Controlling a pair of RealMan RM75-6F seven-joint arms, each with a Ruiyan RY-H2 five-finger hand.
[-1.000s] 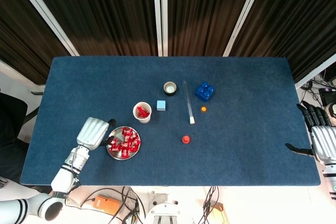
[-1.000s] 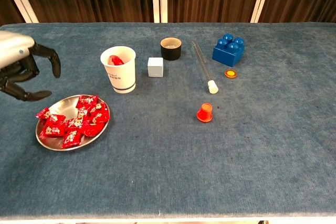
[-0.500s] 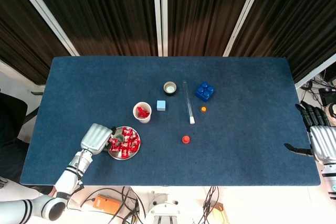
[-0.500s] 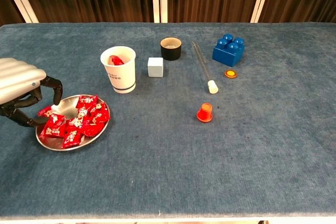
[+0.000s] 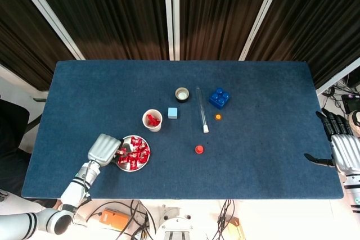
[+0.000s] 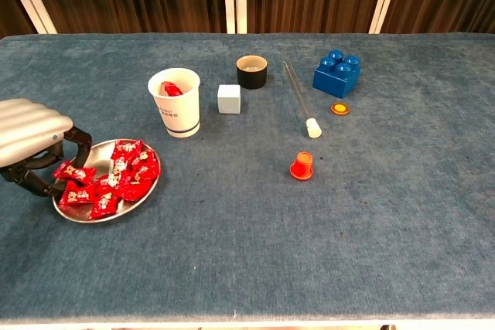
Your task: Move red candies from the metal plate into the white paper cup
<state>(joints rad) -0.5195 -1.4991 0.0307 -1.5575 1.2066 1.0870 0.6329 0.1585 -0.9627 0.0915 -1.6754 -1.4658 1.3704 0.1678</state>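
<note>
The metal plate (image 6: 116,211) is lying flat near the table's front-left area; it is round, shallow and silver. Red candies (image 6: 108,182), in glossy red wrappers with pale print, are lying heaped across it, some overlapping and tilting against one another. The candy at the plate's 9 o'clock edge is sitting among dark fingers. The white paper cup (image 6: 176,103) is standing upright at roughly 1 o'clock from the plate, apart from it, bearing dark print on its wall and holding one red candy (image 6: 171,88) inside
</note>
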